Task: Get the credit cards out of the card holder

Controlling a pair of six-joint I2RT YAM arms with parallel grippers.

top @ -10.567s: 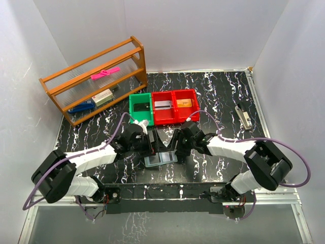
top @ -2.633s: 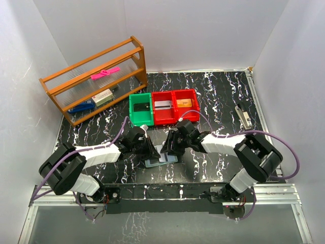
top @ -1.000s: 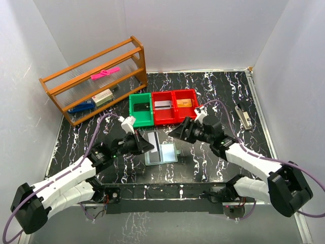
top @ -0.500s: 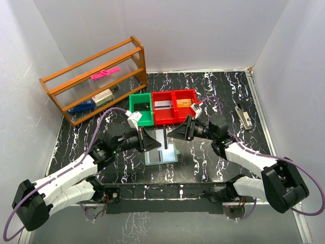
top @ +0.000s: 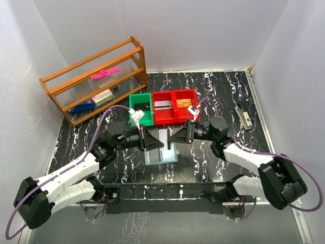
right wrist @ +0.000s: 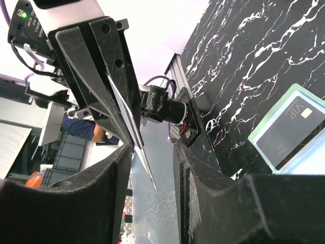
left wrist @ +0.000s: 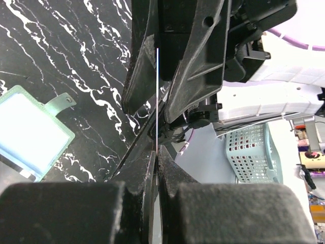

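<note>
The card holder point(top: 161, 153) lies open and flat on the black marble table, pale blue inside with a green rim; it also shows in the wrist views point(left wrist: 31, 133) point(right wrist: 293, 128). A dark credit card point(right wrist: 297, 131) lies in one of its halves. My left gripper point(top: 154, 142) hangs above it, shut on a whitish credit card point(top: 162, 136) held edge-on point(left wrist: 157, 86). My right gripper point(top: 173, 136) faces the left one. Its jaws stand apart on either side of the card's free end point(right wrist: 143, 161), with a gap on one side.
A green bin point(top: 141, 108) and two red bins point(top: 175, 105) holding small items stand just behind the grippers. A wooden rack point(top: 94, 80) is at the back left. A small grey stapler-like thing point(top: 244, 116) lies at the right.
Both grippers have come together above the card holder. The left one brought the card to the right; the right one slid its narrowing jaws over the card's free end.
</note>
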